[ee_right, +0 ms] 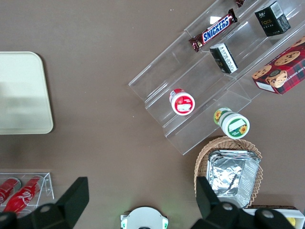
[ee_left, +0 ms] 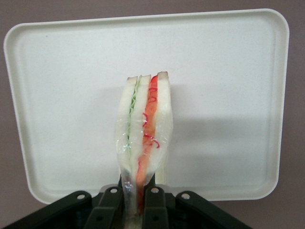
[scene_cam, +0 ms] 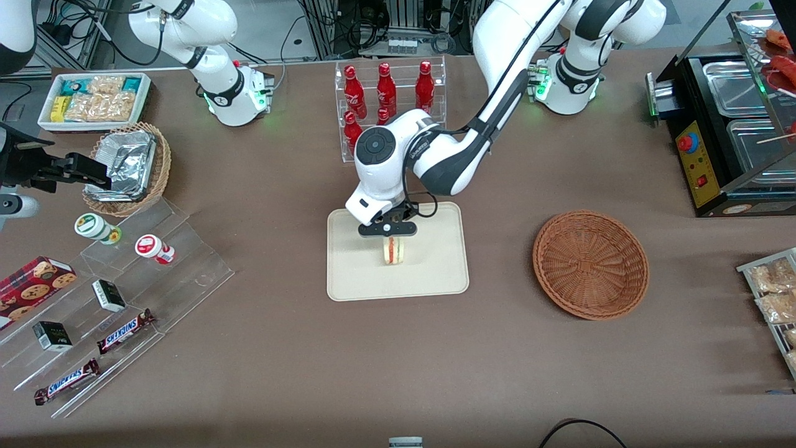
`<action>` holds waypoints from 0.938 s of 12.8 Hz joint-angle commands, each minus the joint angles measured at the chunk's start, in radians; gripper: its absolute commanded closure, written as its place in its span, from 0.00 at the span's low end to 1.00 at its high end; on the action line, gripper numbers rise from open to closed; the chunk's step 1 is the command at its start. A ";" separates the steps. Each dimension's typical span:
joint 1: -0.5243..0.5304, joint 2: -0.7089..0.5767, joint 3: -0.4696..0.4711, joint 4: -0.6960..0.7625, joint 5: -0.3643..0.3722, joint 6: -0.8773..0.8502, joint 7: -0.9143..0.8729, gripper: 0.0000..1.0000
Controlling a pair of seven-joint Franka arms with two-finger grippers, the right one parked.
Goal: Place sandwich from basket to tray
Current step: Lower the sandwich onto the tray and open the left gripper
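One sandwich (scene_cam: 393, 254) (scene_cam: 392, 241) sits in one gripper, clamped just above one cream tray (scene_cam: 435, 274). There are two wicker baskets: one reddish-brown basket (scene_cam: 591, 264) and one lighter basket (scene_cam: 158, 171) with foil containers. Five red bottles (scene_cam: 385, 84) show in one clear rack (scene_cam: 339, 109). The stepped stand (scene_cam: 186, 274) carries two Snickers bars (scene_cam: 124, 330), two small black boxes (scene_cam: 109, 295), two round tubs (scene_cam: 96, 227) and one cookie box (scene_cam: 34, 280). One white bin (scene_cam: 93, 99) holds snack packets.

Even, bright overhead light; soft shadows on the tray (ee_left: 228, 71); all views sharp.
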 commanded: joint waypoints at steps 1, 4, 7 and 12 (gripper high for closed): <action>-0.014 0.049 0.015 0.034 0.008 0.032 -0.004 1.00; -0.015 0.080 0.015 0.031 0.043 0.072 -0.019 1.00; -0.015 0.088 0.015 0.029 0.046 0.073 -0.023 0.76; -0.015 0.073 0.018 0.037 0.043 0.064 -0.025 0.01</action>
